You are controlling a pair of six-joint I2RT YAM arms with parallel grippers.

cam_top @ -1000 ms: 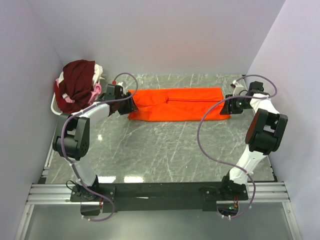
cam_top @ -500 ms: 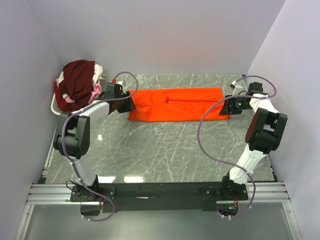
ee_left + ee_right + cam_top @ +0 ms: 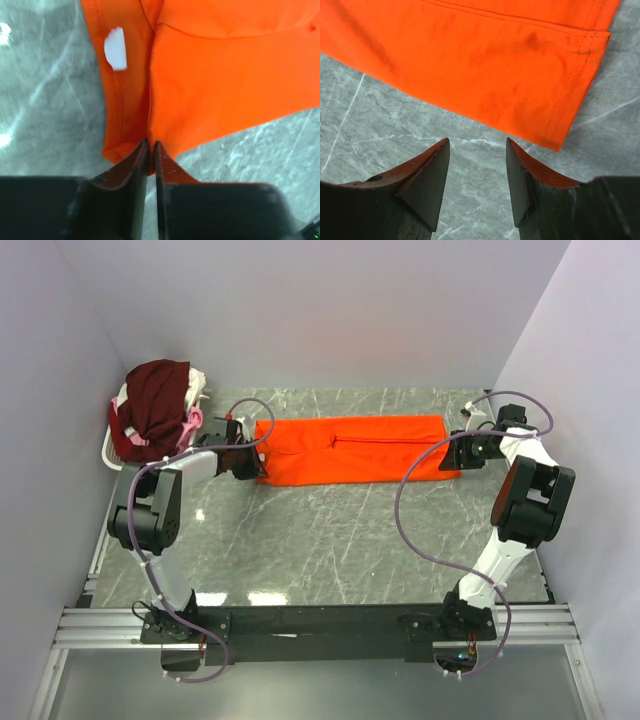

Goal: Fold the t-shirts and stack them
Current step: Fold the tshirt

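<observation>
The orange t-shirt (image 3: 350,448) lies folded into a long strip at the back of the table. My left gripper (image 3: 252,462) is at its near left corner. In the left wrist view the jaws (image 3: 151,147) are shut on the orange cloth (image 3: 230,75) at its edge, beside a white label (image 3: 115,48). My right gripper (image 3: 447,455) is at the shirt's right end. Its jaws (image 3: 477,150) stand open over bare marble, just short of the hemmed corner (image 3: 570,120). Other t-shirts, maroon (image 3: 155,405), pink and white, are heaped at the back left.
The heap sits in a white wire basket (image 3: 108,448) against the left wall. Walls close the table on the left, back and right. A purple cable loops from each arm over the grey marble table (image 3: 330,540).
My left gripper has slid down to the shirt's near left corner and closed on the cloth. The right arm has not moved.
</observation>
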